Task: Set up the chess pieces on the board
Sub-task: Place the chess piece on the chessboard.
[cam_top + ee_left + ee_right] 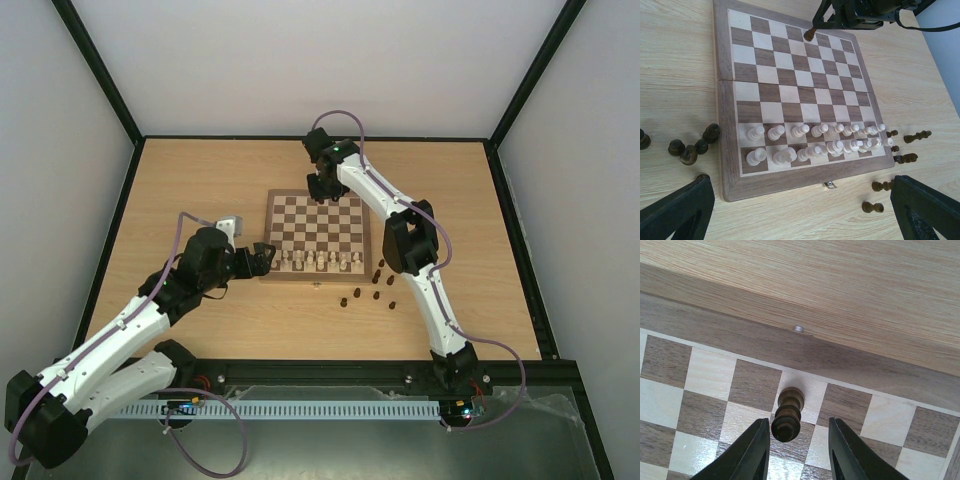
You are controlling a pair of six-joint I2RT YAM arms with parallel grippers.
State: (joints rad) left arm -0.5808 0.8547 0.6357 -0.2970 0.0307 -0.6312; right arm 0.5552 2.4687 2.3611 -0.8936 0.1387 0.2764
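The board (318,225) lies mid-table. Two rows of cream chess pieces (810,142) fill its near edge. One dark piece (787,415) stands upright on a cream square in the far row, next to the border. My right gripper (799,424) is open around that piece: the left finger is close beside its head and a clear gap separates it from the right finger. My left gripper (800,192) hangs wide open over the board's near edge, nothing between its fingers (680,210).
Loose dark pieces lie on the table off one side of the board (690,150) and off the other (910,137), some toppled; from above only those off the right near corner show, my left gripper hiding the others. A small metal clasp (829,185) sits on the board's near rim.
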